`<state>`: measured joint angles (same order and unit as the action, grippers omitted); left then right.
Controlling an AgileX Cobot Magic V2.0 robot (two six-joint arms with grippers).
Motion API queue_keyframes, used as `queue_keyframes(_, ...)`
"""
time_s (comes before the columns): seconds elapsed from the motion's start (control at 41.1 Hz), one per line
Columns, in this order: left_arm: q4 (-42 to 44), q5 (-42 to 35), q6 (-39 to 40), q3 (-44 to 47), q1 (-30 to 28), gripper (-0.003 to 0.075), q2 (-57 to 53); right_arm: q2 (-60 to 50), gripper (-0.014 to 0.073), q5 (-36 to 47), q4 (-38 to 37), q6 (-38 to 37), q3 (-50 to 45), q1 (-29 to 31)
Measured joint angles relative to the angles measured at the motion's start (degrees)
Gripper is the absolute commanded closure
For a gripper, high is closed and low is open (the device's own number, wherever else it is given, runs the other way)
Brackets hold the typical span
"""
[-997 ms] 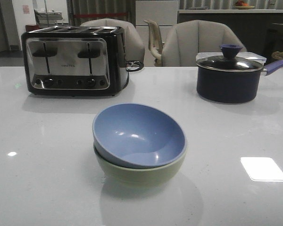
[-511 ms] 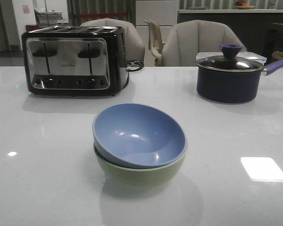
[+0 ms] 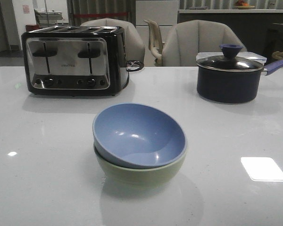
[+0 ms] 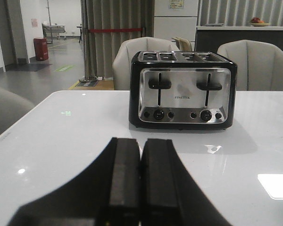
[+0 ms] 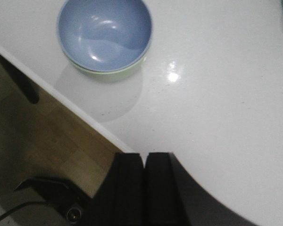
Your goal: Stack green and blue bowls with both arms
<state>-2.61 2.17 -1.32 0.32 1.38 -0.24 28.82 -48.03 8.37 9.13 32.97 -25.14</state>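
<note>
Blue bowl point(image 3: 139, 134) sat nested in the green bowl point(image 3: 140, 173) on the surface point(image 3: 47, 179); we saw the left tool point(image 4: 139, 176) and right tool point(image 5: 144, 188) pressed together (both gripping nothing).

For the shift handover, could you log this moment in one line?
blue bowl nested in green bowl | left gripper shut, empty | right gripper shut, empty | stack done

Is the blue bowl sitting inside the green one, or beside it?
Inside. The blue bowl nests in the green bowl, slightly tilted, with only the green rim and lower wall showing beneath it.
</note>
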Motion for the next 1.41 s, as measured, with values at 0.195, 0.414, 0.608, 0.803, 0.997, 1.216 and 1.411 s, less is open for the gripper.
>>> queue_keyframes(0.195,0.0,0.0,0.0,0.0,0.0,0.0619,0.0,-14.52,0.0559,12.54,-0.57,0.0,-11.79,13.46)
queue_keyframes(0.414,0.0,0.0,0.0,0.0,0.0,0.0619,0.0,-26.76,0.0559,29.42,-0.56,0.0,-25.62,22.94)
queue_keyframes(0.608,0.0,0.0,0.0,0.0,0.0,0.0619,0.0,-29.4,0.0559,39.96,-0.56,0.0,-33.39,24.89)
queue_keyframes(0.803,0.0,0.0,0.0,0.0,0.0,0.0619,0.0,-29.4,0.0559,43.03,-0.56,0.0,-34.59,25.66)
queue_keyframes(0.997,0.0,0.0,0.0,0.0,0.0,0.0619,0.0,-29.4,0.0559,43.25,-0.56,0.0,-34.59,25.66)
queue_keyframes(1.216,0.0,0.0,0.0,0.0,0.0,0.0619,0.0,-29.4,0.0559,45.54,-4.95,-5.23,-34.59,25.22)
queue_keyframes(1.411,0.0,0.0,0.0,0.0,0.0,0.0619,0.0,-29.4,0.0559,48.39,-9.43,-10.01,-34.59,23.14)
